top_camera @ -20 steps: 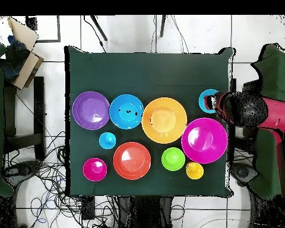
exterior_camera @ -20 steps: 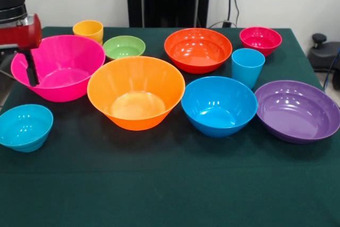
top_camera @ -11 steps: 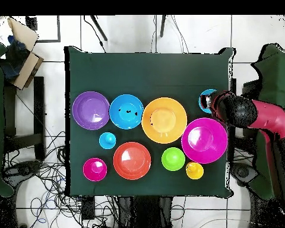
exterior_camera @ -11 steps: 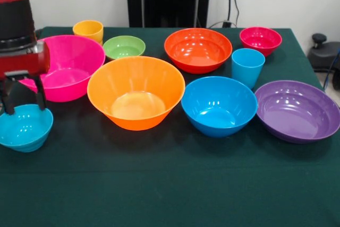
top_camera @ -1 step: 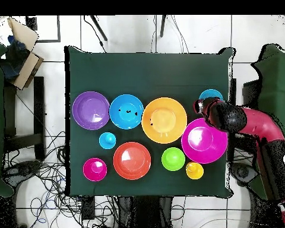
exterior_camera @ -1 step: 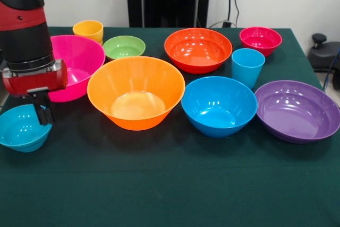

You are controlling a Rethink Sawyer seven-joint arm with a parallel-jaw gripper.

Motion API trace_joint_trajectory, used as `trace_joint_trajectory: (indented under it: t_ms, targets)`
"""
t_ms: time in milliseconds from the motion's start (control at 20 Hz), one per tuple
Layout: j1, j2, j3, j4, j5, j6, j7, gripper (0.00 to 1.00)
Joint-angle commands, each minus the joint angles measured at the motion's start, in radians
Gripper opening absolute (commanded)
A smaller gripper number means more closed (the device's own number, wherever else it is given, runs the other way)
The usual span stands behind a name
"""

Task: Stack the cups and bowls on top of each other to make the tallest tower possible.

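Bowls and cups, ten, all empty, standing apart on the green table [exterior_camera @ -1 step: 170, 184], none stacked. Large orange bowl [exterior_camera @ -1 step: 136, 92] mid-table, pink bowl [exterior_camera @ -1 step: 79, 62] beside it. Yellow cup [exterior_camera @ -1 step: 88, 29] and light blue cup [exterior_camera @ -1 step: 247, 66] upright. Gripper [exterior_camera @ -1 step: 42, 111] at the teal bowl [exterior_camera @ -1 step: 20, 127] rim; two fingers visible, clenched or closing.

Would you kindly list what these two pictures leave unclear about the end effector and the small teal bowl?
- End effector: front view shows two dark fingers together at the teal bowl rim; shut or still closing is unclear.
- Overhead view: the arm covers the end effector and part of the teal bowl.
- Contact with the rim: cannot tell in either view.
- Front view: the frame's left edge cuts off the bowl's side.
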Motion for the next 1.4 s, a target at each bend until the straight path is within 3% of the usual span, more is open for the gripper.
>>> trace_joint_trajectory:
  t_ms: [50,550,600,750,1050,1400]
  targets:
    - [-0.006,-0.008,0.014,0.078,-0.079,-0.035,-0.2,0.0]
    - [0.043,-0.077,0.017,0.077,-0.043,0.026,-0.145,0.0]
    - [0.046,-0.08,0.017,0.077,-0.04,0.025,-0.141,1.0]
    - [0.044,-0.084,0.027,0.085,-0.047,0.02,-0.164,1.0]
    - [0.052,-0.092,0.003,0.096,-0.044,0.0,-0.11,1.0]
    - [0.078,-0.024,-0.013,0.043,-0.075,-0.035,-0.107,1.0]
